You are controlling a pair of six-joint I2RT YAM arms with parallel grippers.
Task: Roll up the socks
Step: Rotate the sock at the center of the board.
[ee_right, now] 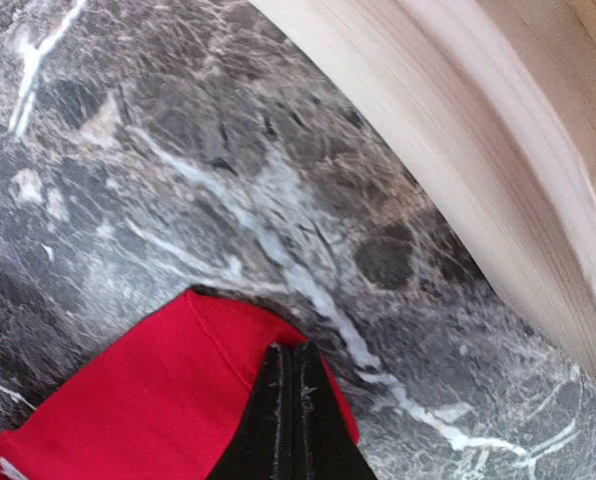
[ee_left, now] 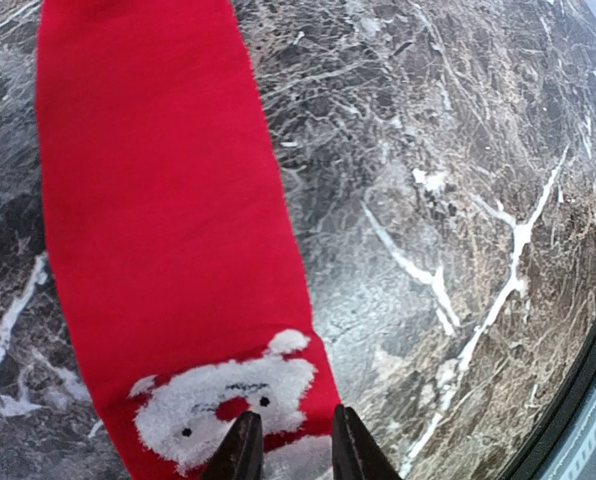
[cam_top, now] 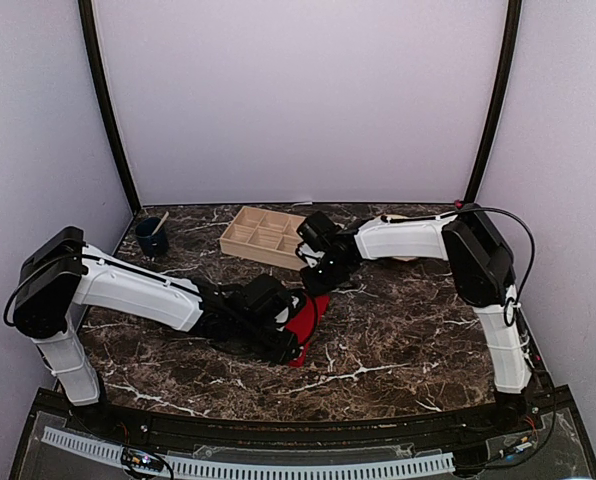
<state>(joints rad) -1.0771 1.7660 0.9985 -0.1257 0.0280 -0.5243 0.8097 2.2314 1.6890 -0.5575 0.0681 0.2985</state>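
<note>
socks: red strip (cam_top: 309,314) lies flat on the surface at the centre of the top view, between the two arms. you see only one layer, and whether the second sock lies under it you cannot tell.
left jaws: a little apart, poised over the santa face patch (ee_left: 226,398) at the bottom of the left wrist view. no fabric looks pinched between them.
right jaws: pressed together, tips on the sock's other end at the lower middle of the right wrist view. whether they nip a fold you cannot tell.
step in hand: likely starting the roll from the patch end. keep the right end pinned so the strip stays taut, take the whole width of the cuff, then turn it over tightly and evenly.
watch for: a loose first turn will probably skew or spring open.
fabric: soft knit, thin and limp, with rounded edges. it should crease easily.
surface: dark marble pattern with white veins, which looks smooth, so the sock may slide.
tray: pale wooden tray (cam_top: 262,239) with compartments, near the right jaws at the upper centre of the top view.
</note>
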